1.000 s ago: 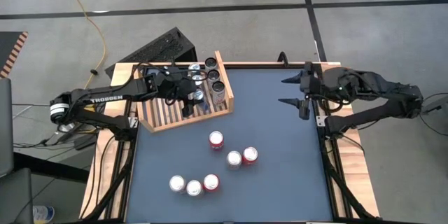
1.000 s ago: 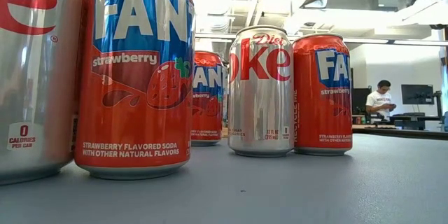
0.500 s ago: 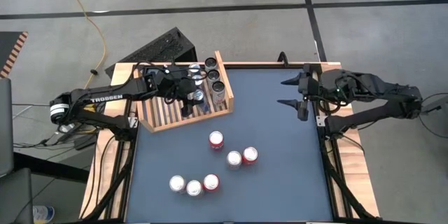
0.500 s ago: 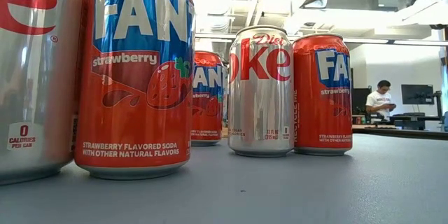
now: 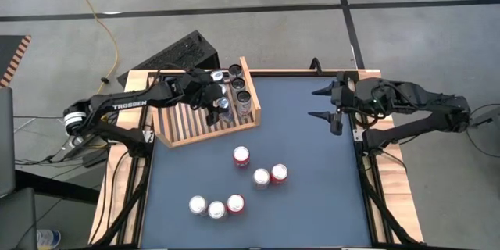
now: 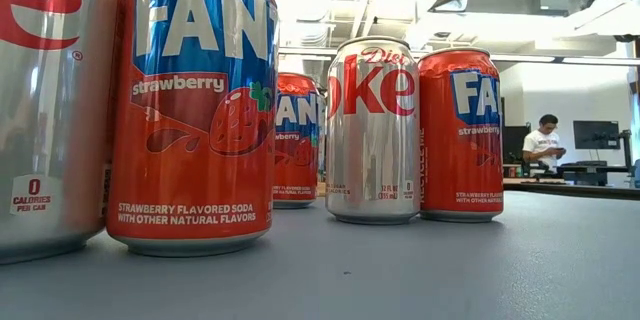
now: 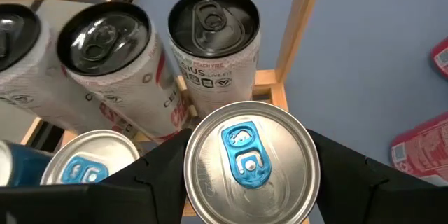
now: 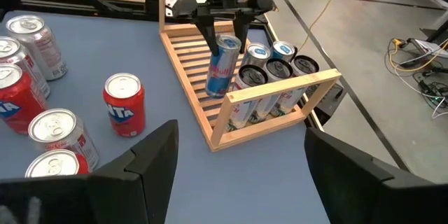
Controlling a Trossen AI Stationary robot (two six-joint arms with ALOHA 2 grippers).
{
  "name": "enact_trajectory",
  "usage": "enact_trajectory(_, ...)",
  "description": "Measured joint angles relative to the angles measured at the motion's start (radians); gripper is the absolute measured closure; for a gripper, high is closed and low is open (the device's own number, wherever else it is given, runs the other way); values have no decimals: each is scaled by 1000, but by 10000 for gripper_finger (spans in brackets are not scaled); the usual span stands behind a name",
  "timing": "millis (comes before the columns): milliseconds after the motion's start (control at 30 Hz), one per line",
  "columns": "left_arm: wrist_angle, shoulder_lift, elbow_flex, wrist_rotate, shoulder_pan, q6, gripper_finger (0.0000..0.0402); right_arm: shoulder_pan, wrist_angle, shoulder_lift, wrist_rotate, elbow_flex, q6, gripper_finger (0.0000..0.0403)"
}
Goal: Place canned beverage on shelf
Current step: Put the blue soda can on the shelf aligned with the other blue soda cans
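The light-wood slatted shelf [image 5: 187,125] stands at the table's far left. Several cans stand in its far right corner [image 5: 238,84], white ones with black tops [image 7: 213,35] and two with blue tabs [image 7: 87,168]. My left gripper [image 5: 217,106] reaches over the shelf, shut on a slim silver-blue-red can [image 8: 224,63] beside those cans. Several red and silver cans [image 5: 241,155] stand loose on the dark table top, filling the low view [image 6: 190,110]. My right gripper [image 5: 324,101] hangs open at the table's far right, touching nothing. My left gripper pinches the slim can between its two fingers, one on each side of the can's wall just under the top rim [image 7: 308,164]. The fingers [image 8: 210,38] slant down from the table's left. The can hangs slightly tilted, its bottom [image 8: 217,91] low over the slats; whether it touches them I cannot tell.
A black ridged box [image 5: 176,53] lies on the floor beyond the shelf. The shelf's raised side board [image 8: 269,87] bounds the row of cans. Bare table top [image 5: 312,203] lies right of the loose cans. A person [image 6: 545,145] sits far back in the room.
My left gripper has carried the slim can a short way toward the shelf's far right corner, closer to the cans standing there. It has kept its hold. The loose cans have stayed where they were.
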Motion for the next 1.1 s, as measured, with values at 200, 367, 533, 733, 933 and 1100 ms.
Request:
enact_trajectory(200, -3, 29, 0, 18, 6, 13, 175, 0, 0, 0, 0, 0, 6, 117)
enact_trajectory(367, -2, 29, 0, 17, 13, 40, 175, 0, 0, 0, 0, 0, 7, 117)
enact_trajectory(533, -7, 35, 0, 19, 26, 43, 175, 0, 0, 0, 0, 1, 14, 117)
enact_trajectory(733, -5, 44, 0, 19, 33, 54, 175, 0, 7, 0, 0, 1, 26, 117)
enact_trajectory(933, -10, 45, 0, 21, 33, 54, 175, 0, 7, 0, 0, 1, 32, 117)
enact_trajectory(1100, -11, 45, 0, 21, 33, 49, 175, 0, 7, 0, 0, 1, 32, 117)
